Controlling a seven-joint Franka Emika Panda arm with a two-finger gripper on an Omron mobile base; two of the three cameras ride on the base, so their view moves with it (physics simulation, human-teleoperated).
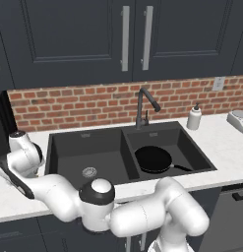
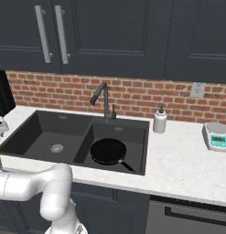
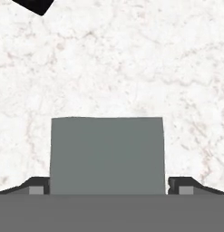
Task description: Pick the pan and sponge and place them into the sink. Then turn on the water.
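The sink (image 1: 69,147) is the biggest holder in front of me: a dark charcoal double basin set into the white marbled counter (image 1: 221,147). Its right basin holds the pan (image 1: 153,159), round and black, lying flat on the bottom with its thin handle pointing toward the front right corner. The left basin holds nothing but its round silver drain (image 1: 89,172). The dark gooseneck faucet (image 1: 145,106) stands behind the divider, its spout arched toward the right basin.

The sponge (image 3: 106,154) lies on the counter left of the sink, and in my hand view its grey-green top sits square between my fingertips (image 3: 37,186). My claw (image 3: 109,188) stands wide apart, one tip at each side of the sponge, just beside it; I cannot tell whether either tip touches. The lower edge of the sponge is cut off at the bottom of that view, and its yellow layer is hidden from above. A black corner at the top left of the hand view is too cropped to name.

Behind the counter runs a red brick backsplash (image 2: 132,98) under dark cabinets (image 2: 110,32) with long silver handles. A white soap dispenser (image 2: 159,120) stands right of the sink, and a small kitchen scale (image 2: 217,135) sits further right.
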